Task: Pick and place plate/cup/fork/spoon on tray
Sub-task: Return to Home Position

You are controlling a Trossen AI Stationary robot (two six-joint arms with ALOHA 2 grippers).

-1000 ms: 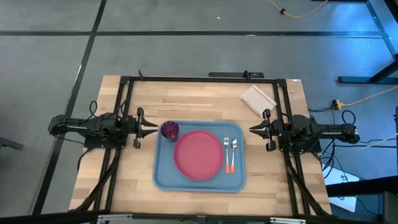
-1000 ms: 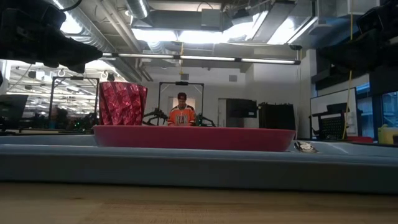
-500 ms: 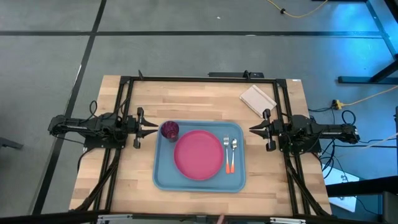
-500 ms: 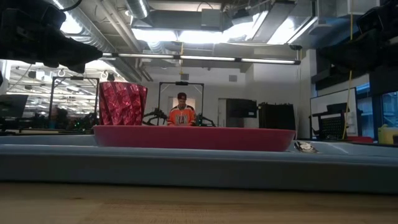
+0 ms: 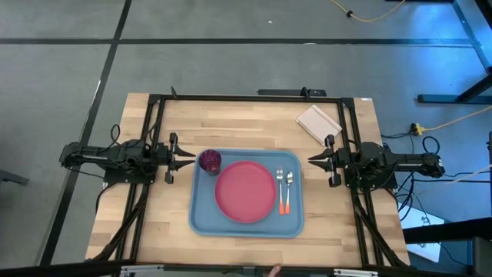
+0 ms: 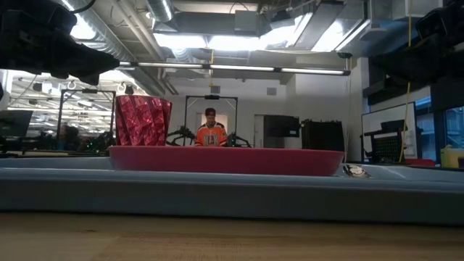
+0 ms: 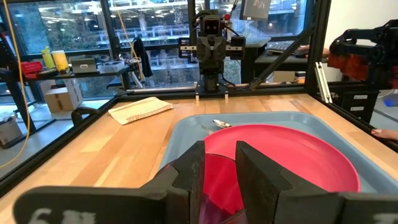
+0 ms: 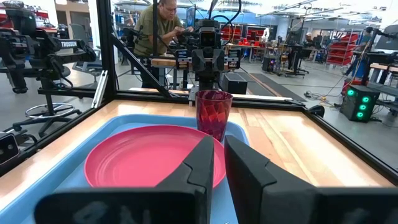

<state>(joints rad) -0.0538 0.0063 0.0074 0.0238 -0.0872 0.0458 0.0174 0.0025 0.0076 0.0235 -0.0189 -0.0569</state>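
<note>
Wooden slats of the table (image 5: 161, 208) carry, in the high view, a light-blue rectangular plastic tray (image 5: 201, 215) between the left gripper (image 5: 187, 155) and right gripper (image 5: 314, 160), both parked with fingers nearly together, holding nothing. Only here do the orange-handled fork (image 5: 280, 188) and spoon (image 5: 289, 187) show whole, nearer the right gripper, beside the round pink-red plate (image 5: 246, 191); the small maroon cup (image 5: 210, 161) stands just off the left gripper. Low view adds a person in orange (image 6: 211, 133) far behind
</note>
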